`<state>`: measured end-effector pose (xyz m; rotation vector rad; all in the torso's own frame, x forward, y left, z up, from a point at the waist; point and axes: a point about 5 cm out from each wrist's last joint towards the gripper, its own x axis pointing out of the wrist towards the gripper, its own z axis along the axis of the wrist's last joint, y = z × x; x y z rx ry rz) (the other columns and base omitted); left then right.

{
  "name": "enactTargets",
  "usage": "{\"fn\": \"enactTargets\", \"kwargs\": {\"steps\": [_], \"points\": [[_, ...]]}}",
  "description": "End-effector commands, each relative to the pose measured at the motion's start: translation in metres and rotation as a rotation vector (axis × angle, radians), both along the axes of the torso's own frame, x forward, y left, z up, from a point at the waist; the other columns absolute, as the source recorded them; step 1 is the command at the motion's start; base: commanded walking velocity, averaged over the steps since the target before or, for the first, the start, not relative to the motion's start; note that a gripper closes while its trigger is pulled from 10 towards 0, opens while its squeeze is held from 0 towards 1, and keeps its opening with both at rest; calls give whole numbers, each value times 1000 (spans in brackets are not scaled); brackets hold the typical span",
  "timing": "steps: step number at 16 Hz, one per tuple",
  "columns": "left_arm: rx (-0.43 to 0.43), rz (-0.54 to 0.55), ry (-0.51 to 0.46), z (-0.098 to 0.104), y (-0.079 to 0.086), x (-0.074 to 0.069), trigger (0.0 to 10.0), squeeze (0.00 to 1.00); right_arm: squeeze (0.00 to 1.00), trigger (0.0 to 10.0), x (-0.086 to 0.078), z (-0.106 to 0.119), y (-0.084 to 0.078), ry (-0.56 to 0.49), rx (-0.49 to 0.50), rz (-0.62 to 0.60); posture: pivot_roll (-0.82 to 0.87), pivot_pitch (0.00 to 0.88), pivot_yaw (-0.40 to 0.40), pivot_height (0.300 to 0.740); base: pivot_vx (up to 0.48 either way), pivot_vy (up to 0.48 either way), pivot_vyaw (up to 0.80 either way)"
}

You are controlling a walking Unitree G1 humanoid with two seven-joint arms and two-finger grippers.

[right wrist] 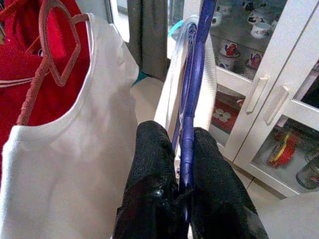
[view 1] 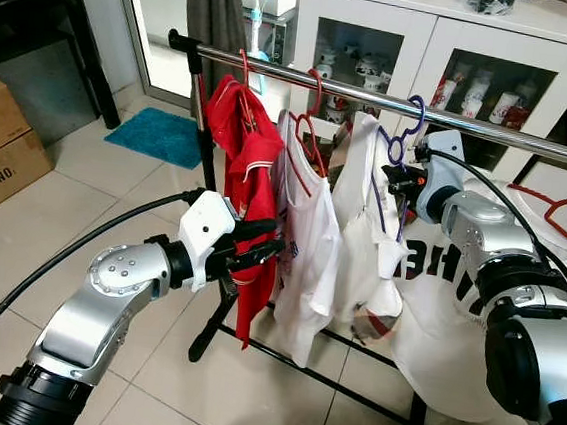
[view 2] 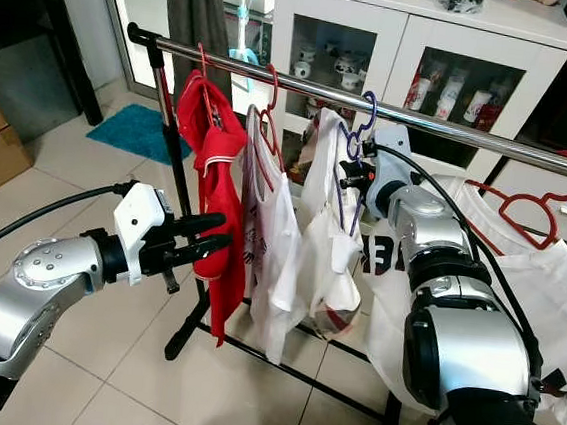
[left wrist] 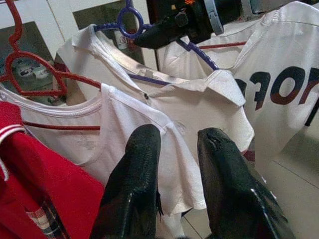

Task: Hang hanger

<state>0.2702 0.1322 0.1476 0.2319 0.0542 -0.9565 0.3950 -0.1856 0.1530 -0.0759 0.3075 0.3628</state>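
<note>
Legible markings — "C/NO." printed in black on the cardboard box (view 1: 2,160); large black characters on the white jersey (view 2: 385,257) are only partly readable.

Behind the rail I see a white cabinet (view 1: 420,45) with glass doors, mugs and cups (view 1: 476,95) lined up inside (some red-patterned). On the tiled floor to my left lies a teal mat (view 1: 158,135), and further left a cardboard box (view 1: 0,150) sits beside a dark table (view 1: 52,9). A grey curtain (view 1: 214,15) hangs by the doorway.
</note>
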Motion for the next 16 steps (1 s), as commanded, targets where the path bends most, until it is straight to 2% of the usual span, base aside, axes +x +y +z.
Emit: {"fn": "enactTargets", "kwargs": {"steps": [1, 4, 5, 7, 8, 12, 16], "points": [[2, 20, -39, 7, -2, 3, 10000, 0, 0, 0, 6, 19, -1, -85, 36, -18, -21, 0, 24, 740, 0, 0, 0], [1, 97, -51, 5, -2, 8, 10000, 0, 0, 0, 5, 26, -10, -159, 90, -74, -21, 0, 17, 740, 0, 0, 0], [3, 157, -72, 4, -2, 11, 10000, 0, 0, 0, 1, 29, -17, -220, 117, -107, -21, 0, 16, 740, 0, 0, 0], [-25, 225, -79, 2, -3, 13, 10000, 0, 0, 0, -12, 26, -20, -263, 122, -76, -32, 0, 26, 740, 0, 0, 0], [-60, 264, -73, 1, -2, 14, 10000, 0, 0, 0, -23, 20, -19, -256, 116, -57, -38, 0, 29, 740, 0, 0, 0], [-69, 314, -55, -8, 0, 10, 10000, 0, 0, 0, -57, 5, -7, -276, 116, -76, -49, 0, 33, 740, 0, 0, 0], [-65, 340, -46, -12, 0, 7, 10000, 0, 0, 0, -80, -1, 8, -282, 159, -118, -48, 0, 18, 740, 0, 0, 0]]}}
